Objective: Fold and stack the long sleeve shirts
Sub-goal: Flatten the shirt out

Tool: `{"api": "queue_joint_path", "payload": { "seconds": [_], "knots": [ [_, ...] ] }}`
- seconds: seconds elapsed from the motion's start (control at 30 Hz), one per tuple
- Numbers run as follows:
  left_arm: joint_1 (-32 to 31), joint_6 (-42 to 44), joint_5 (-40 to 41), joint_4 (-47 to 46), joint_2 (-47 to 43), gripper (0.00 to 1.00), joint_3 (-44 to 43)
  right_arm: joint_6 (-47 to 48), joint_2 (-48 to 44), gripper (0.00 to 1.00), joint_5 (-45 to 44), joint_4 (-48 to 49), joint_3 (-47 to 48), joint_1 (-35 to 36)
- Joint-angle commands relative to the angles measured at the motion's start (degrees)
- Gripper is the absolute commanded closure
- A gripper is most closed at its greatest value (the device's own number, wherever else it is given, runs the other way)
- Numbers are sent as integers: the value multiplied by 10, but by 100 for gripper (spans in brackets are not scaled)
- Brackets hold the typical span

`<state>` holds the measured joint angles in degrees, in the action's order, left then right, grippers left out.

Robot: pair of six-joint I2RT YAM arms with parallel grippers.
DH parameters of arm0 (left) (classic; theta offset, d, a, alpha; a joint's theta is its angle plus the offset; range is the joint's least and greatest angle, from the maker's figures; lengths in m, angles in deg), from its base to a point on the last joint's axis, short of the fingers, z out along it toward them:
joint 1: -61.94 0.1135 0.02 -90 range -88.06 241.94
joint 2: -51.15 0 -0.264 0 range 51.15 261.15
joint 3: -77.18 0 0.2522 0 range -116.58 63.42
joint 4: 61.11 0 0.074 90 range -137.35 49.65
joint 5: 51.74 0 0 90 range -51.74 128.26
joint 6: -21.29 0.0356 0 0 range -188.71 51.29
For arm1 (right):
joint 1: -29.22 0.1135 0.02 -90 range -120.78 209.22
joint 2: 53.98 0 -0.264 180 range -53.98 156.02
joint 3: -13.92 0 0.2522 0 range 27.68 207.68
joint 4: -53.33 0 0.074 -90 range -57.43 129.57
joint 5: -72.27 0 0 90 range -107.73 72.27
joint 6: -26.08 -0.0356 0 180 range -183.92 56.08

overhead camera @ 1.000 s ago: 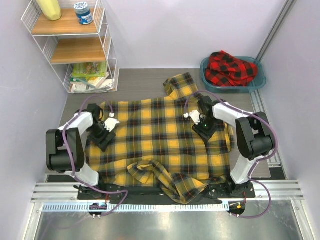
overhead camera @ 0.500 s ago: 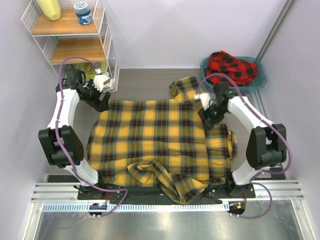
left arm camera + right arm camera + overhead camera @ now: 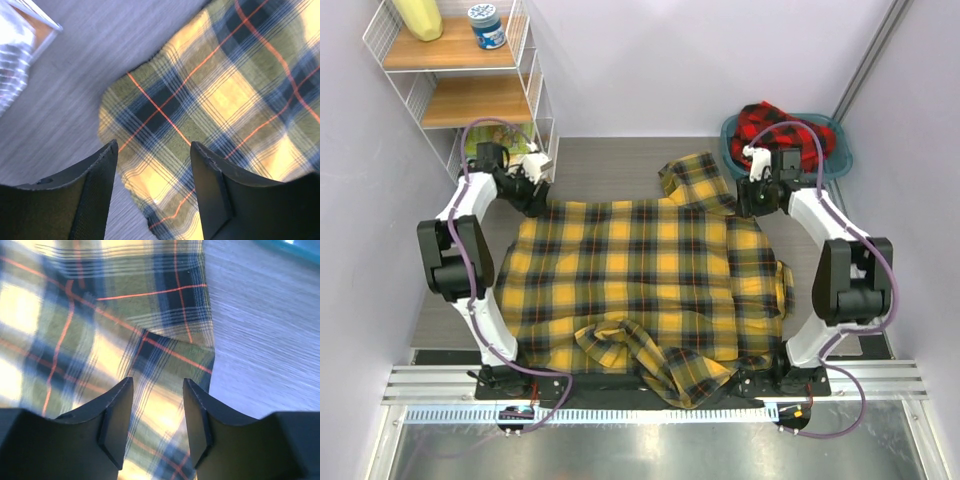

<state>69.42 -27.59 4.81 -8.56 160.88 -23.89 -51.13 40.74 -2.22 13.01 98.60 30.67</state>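
The yellow-and-black plaid shirt (image 3: 640, 275) lies spread flat on the table, with a bunched sleeve at its near edge. My left gripper (image 3: 534, 200) is open over the shirt's far left corner (image 3: 165, 115), jaws wide and empty. My right gripper (image 3: 749, 205) is open over the far right corner (image 3: 170, 355), also empty. The red-and-black plaid shirt (image 3: 782, 135) lies crumpled in the teal basin (image 3: 839, 170) at the far right. Neither gripper holds cloth.
A white wire rack (image 3: 470, 100) with wooden shelves stands at the far left, holding a yellow bottle (image 3: 418, 18), a jar (image 3: 487, 25) and books (image 3: 500, 150). Bare grey table (image 3: 100, 60) shows beyond the shirt's far edge. The basin's rim (image 3: 295, 247) is close to my right gripper.
Both arms have moved from the shirt's sides out to its far corners, the left to the far left corner, the right to the far right corner. The shirt has shifted slightly to the right.
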Motion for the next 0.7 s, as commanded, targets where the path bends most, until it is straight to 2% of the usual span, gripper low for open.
{"api": "queue_joint_path", "payload": {
  "seconds": [0.0, 0.13, 0.23, 0.4, 0.57, 0.6, 0.63, 0.67],
  "knots": [
    [-8, 15, 41, -3, 34, 41, -11, -14, 54, 51, -34, 38, 0, 3],
    [-8, 22, 86, 1, 58, 49, -3, 17, 74, 57, -29, 37, -20, 3],
    [-7, 33, 131, 3, 65, 51, 12, 32, 78, 57, -34, 32, -38, 4],
    [4, 53, 215, -13, 57, 58, 80, 80, 81, 59, -69, 27, -79, 7],
    [39, 83, 225, 28, 33, 64, 114, 119, 72, 60, -84, 15, -108, 7],
    [45, 102, 212, 44, 18, 64, 109, 128, 64, 60, -80, 11, -108, 6],
    [57, 107, 153, 68, 5, 61, 98, 132, 59, 60, -74, 4, -105, 6],
    [61, 106, 131, 71, -6, 58, 91, 136, 52, 60, -53, -1, -104, 7]
  ]
}}
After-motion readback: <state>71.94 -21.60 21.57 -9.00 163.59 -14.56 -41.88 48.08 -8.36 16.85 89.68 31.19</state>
